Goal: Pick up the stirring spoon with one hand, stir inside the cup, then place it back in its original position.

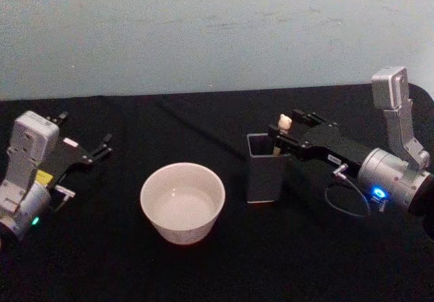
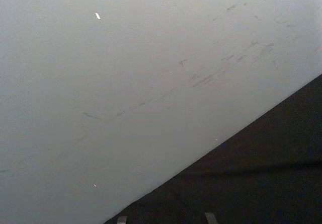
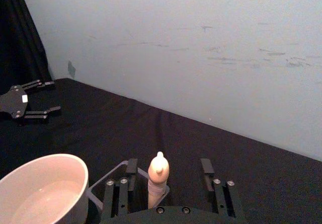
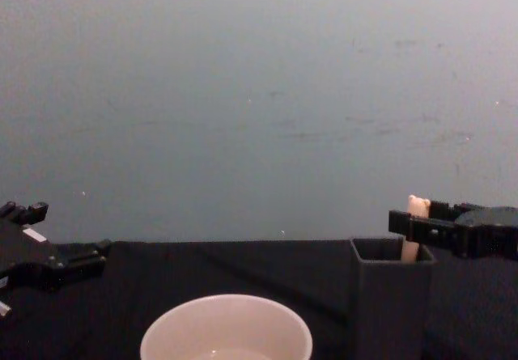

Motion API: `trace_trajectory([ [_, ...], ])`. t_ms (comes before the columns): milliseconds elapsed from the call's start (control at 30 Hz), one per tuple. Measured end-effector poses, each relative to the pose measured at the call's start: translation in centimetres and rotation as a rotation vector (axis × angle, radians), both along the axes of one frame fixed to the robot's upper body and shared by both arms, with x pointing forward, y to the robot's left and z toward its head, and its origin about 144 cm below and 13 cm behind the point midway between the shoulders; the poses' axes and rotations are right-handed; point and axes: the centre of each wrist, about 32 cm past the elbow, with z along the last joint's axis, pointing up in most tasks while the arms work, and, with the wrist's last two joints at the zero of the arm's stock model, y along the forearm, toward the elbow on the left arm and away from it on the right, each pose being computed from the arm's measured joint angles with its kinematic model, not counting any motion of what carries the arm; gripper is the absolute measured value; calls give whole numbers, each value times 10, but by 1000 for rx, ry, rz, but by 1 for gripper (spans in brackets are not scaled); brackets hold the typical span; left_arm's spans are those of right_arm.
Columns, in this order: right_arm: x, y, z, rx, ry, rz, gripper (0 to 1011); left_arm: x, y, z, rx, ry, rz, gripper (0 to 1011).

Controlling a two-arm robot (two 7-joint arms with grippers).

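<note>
So the head view gives the whole layout: cup in the middle of the black table, holder just to its right, and the spoon standing in the holder with its bear head poking above the rim. From there you can't really judge how the right gripper sits on the handle, it just looks bunched up around it. The right wrist view sorts that out: the spoon stands upright between the two fingers with a clear gap on each side, so the jaws are spread wide and straddle the handle without pinching it. That view also catches the cup off to one side and the left gripper far across the table. The chest view gives the height: the right gripper comes in level from the right, just above the holder, at the level of the top of the spoon. The right arm reaches in low and roughly horizontal, with the silver wrist and its blue light behind. The left gripper sits parked at the far left, well apart from the cup, fingers splayed and holding nothing. The left wrist view just looks at the wall and a dark wedge of table.
</note>
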Motion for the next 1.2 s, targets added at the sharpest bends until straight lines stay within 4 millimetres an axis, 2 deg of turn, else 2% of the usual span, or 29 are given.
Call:
trace_trajectory([
  [100,0,0,0,0,-1,0,692,0,0,0,0,0,0,1001],
  [200,0,0,0,0,-1,0,632,0,0,0,0,0,0,1001],
  [300,0,0,0,0,-1,0,511,0,0,0,0,0,0,1001],
  [333,0,0,0,0,-1,0,511,0,0,0,0,0,0,1001],
  [433,0,0,0,-1,-1,0,367,0,0,0,0,0,0,1001],
  [633,0,0,0,-1,-1,0,216,0,0,0,0,0,0,1001],
  [1200,0,0,0,-1,-1,0,214,0,0,0,0,0,0,1001],
])
